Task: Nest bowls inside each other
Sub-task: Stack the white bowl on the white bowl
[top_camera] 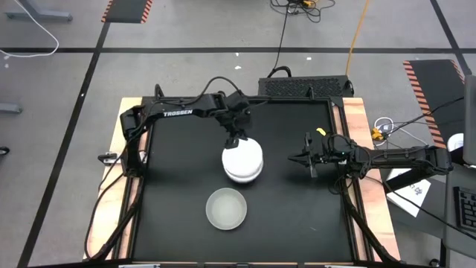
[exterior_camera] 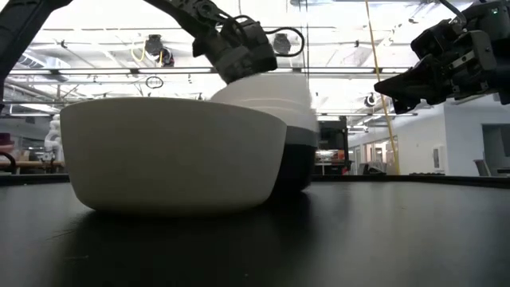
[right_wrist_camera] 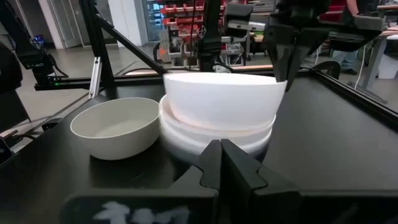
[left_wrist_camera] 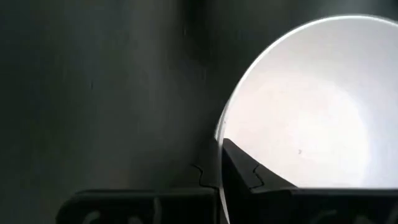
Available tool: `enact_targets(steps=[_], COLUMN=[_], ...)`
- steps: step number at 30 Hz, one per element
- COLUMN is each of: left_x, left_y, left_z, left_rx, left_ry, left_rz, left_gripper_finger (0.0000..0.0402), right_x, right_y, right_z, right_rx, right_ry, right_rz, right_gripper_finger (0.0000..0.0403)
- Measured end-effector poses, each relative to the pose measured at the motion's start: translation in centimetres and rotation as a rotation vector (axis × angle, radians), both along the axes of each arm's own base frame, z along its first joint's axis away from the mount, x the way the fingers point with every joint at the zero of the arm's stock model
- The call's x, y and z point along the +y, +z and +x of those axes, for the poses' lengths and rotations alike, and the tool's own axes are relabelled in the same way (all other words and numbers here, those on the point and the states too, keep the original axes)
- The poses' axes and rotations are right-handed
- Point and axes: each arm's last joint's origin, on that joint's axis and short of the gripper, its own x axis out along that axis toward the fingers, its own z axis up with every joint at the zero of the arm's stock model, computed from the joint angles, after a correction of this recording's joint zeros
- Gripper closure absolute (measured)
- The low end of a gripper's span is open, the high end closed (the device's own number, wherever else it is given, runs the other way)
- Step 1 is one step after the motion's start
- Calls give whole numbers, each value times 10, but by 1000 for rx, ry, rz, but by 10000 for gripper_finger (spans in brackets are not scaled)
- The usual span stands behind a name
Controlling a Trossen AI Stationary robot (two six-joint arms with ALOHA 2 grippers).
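Bowls (top_camera: 243, 161) sit stacked mid-bench (top_camera: 178, 193); left end effector (top_camera: 236, 141) apparently pinches the top white bowl's (right_wrist_camera: 219, 99) twelve-o'clock rim. Right end effector (top_camera: 306, 158) hovers clenched, empty, at three o'clock. Pale bowl (top_camera: 226, 208) lies apart at six.

Stacked bowls (top_camera: 242, 161) and pale bowl (top_camera: 226, 208) block mid-table (top_camera: 297, 216).

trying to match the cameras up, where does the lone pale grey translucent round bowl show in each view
High view: the pale grey translucent round bowl sits alone on the black table mat, nearer the picture's bottom than the stack of white bowls.
Low view: it fills the left foreground, partly hiding the stack.
Left wrist view: not in it.
Right wrist view: left of the stack.
Shared landmark: the stack, held at its rim by the left gripper.
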Motion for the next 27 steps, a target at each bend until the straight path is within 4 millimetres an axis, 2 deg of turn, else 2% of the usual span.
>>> enact_targets(steps=[10,20,27], left_x=[-10,-32,-40], left_y=[11,8,7], left_z=[-3,-1,0], left_rx=[71,118,135], left_ry=[-99,-169,-185], left_rz=[90,83,85], left_gripper_finger=[401,401,401], right_x=[0,0,0], right_y=[0,0,0], right_z=[0,0,0], right_rx=[0,0,1], right_ry=[0,-1,-2], right_rz=[0,4,18], right_gripper_finger=[403,403,403])
